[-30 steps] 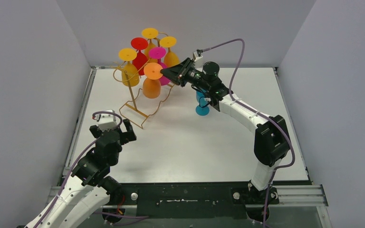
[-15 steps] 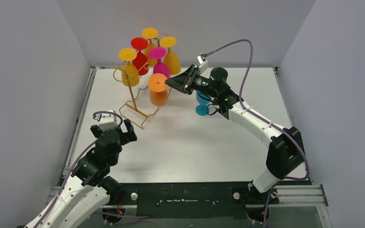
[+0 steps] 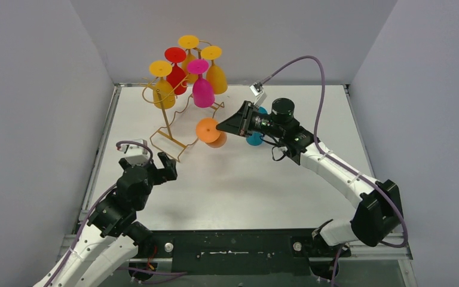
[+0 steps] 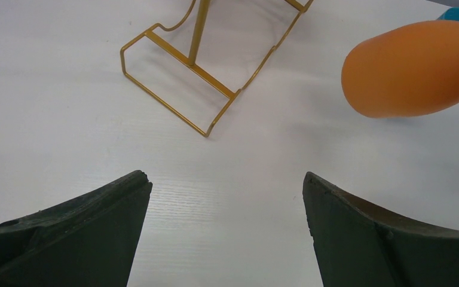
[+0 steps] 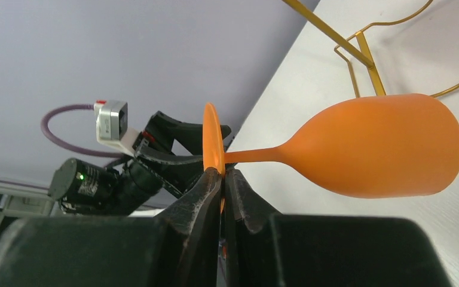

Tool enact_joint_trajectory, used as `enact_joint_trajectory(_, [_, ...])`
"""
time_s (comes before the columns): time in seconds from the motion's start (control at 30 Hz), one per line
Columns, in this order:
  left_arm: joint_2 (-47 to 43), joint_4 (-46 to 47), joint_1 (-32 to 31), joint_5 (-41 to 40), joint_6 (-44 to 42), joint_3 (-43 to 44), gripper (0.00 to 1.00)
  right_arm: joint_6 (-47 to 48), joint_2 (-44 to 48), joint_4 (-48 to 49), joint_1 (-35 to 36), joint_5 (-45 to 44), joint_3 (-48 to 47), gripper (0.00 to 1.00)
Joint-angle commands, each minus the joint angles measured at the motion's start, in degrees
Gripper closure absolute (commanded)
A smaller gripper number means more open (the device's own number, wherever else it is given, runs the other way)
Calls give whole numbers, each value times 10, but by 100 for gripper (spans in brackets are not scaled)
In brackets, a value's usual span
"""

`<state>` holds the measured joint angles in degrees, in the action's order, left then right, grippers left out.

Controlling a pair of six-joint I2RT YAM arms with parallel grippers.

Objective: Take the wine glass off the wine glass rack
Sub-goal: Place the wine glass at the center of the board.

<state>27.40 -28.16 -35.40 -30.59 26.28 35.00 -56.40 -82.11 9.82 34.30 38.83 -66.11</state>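
Right gripper (image 3: 218, 127) is closed tight on the thin edge of the foot of the orange wine glass (image 3: 210, 132), jaws nearly together. The glass is off the rack (image 3: 166, 117), hanging out sideways in front of it, stem level, bowl pointing away from the fingers and well above the table (image 3: 245, 185), not touching it. Left gripper (image 3: 164, 167) is wide open with nothing in it, moving near the rack's base and aimed at it.

Risks, as a judgement:
- the pinch is only on the rim of the foot, so the bowl's weight can twist the glass in the jaws or pull it free and drop it
- lowering while tilted would land the bowl's side first, so it could roll
- a blue glass (image 3: 254, 139) stands just beside the right wrist, so a swing could knock it over
- the rack's wire is still near the bowl, and drifting back would snag it or shake the other glasses hanging there
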Motion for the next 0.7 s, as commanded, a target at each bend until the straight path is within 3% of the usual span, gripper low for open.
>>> enact_joint_trajectory(0.0, [-6, -10, 4, 69, 46, 40, 3, 90, 63, -17, 16, 0, 24, 100])
enact_joint_trajectory(0.2, [-22, -16, 4, 175, 65, 83, 5, 127, 110, -7, 22, -8, 88, 100])
enact_joint_trajectory(0.5, [-25, 84, 4, 395, 99, 81, 14, 103, 136, 116, 49, -21, 168, 100])
enact_joint_trajectory(0.67, [-1, 174, 5, 462, 160, 39, 27, 128, 134, 138, 81, -27, 174, 100])
